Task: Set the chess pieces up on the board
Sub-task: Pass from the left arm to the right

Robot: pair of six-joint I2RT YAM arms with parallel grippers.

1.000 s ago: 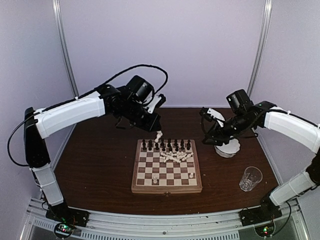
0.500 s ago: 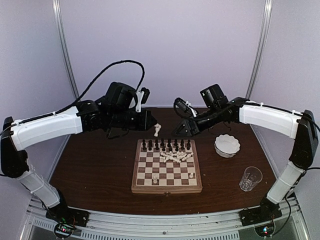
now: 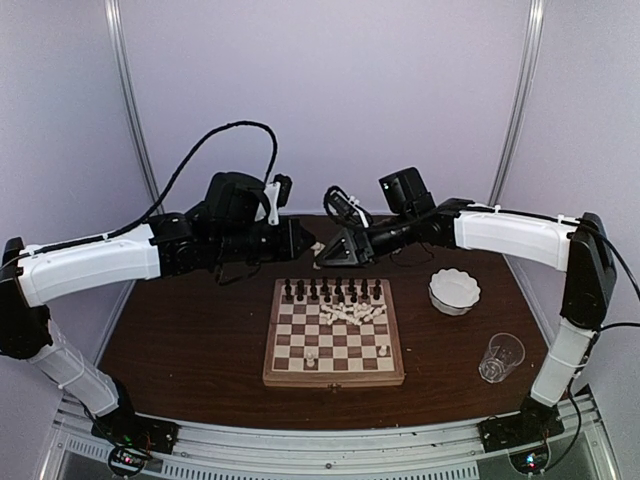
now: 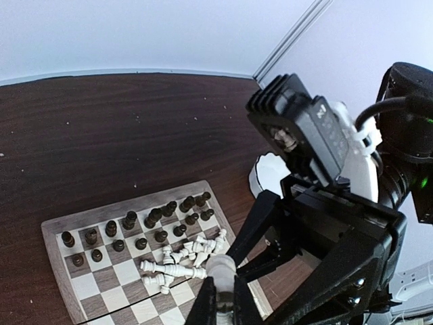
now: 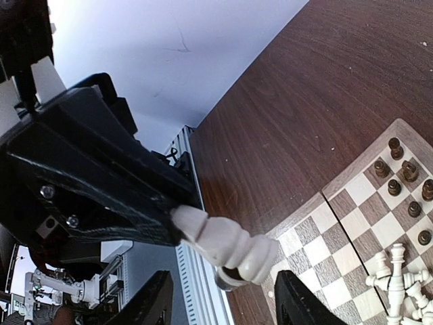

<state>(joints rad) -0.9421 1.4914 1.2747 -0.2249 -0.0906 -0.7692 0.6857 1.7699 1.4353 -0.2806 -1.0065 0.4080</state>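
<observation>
Cream-white and turned, one chess piece (image 5: pixel 226 242) is clenched by its narrow end in the left claw (image 4: pixel 221 301), held in the air. The right claw (image 5: pixel 223 298) faces it, released, with a finger standing off to each side of the piece's wide base. Directly below both claws lies the far edge of the board (image 3: pixel 334 379). Dark pieces (image 3: pixel 333 291) stand in two rows along that edge, and a heap of white pieces (image 3: pixel 350 313) lies toppled just nearer.

To the right of the right claw, down on the counter (image 3: pixel 190 330), sits a white scalloped bowl (image 3: pixel 454 291). A clear glass (image 3: pixel 501 357) stands nearer the arm bases. What either one contains cannot be made out. Bare brown counter spreads out left of the board, below the left claw's arm.
</observation>
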